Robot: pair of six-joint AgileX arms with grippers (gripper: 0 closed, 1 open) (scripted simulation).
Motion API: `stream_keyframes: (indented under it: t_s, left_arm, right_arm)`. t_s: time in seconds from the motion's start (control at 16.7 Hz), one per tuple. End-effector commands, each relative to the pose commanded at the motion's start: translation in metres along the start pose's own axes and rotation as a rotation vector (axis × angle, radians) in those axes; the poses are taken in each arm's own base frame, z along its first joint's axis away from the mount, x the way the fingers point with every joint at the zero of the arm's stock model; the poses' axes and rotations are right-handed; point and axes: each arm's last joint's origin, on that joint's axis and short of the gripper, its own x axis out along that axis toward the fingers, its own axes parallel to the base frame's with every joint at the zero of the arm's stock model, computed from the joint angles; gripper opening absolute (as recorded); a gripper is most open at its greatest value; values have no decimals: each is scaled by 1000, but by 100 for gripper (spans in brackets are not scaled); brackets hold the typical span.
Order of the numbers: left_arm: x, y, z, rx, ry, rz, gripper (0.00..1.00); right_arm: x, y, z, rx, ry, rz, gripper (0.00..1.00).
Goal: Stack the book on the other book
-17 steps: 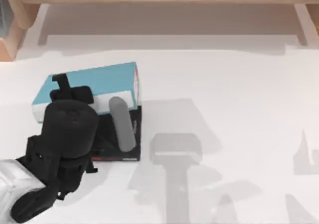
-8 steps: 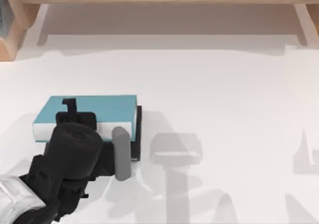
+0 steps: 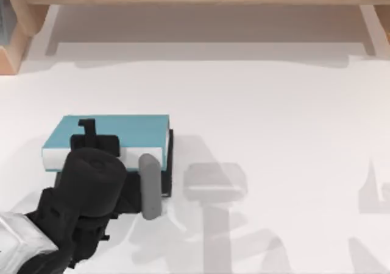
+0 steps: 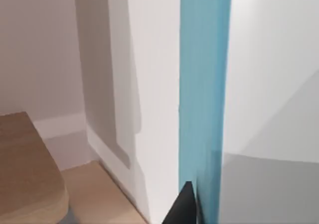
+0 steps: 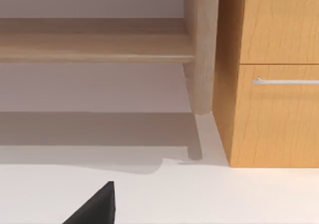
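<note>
The left gripper (image 3: 91, 141) is clamped on the blue book (image 3: 131, 131) at its near long edge. The book looks stiff, flat and light, with a smooth cover that may slip, so an edge pinch suits it. Beneath it, the black book (image 3: 169, 164) peeks out just beyond the gripper; no lettering is readable. The right arm is parked.
</note>
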Motion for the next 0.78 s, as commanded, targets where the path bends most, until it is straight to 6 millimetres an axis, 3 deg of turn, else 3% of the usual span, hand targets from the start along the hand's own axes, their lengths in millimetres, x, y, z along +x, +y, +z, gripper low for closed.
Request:
stream_keyframes:
  t_s: [0.72,0.78]
  left_arm:
    - [0,0,0,0,0,0,98]
    - [0,0,0,0,0,0,100]
  right_arm:
    - [0,0,0,0,0,0,100]
    - [0,0,0,0,0,0,100]
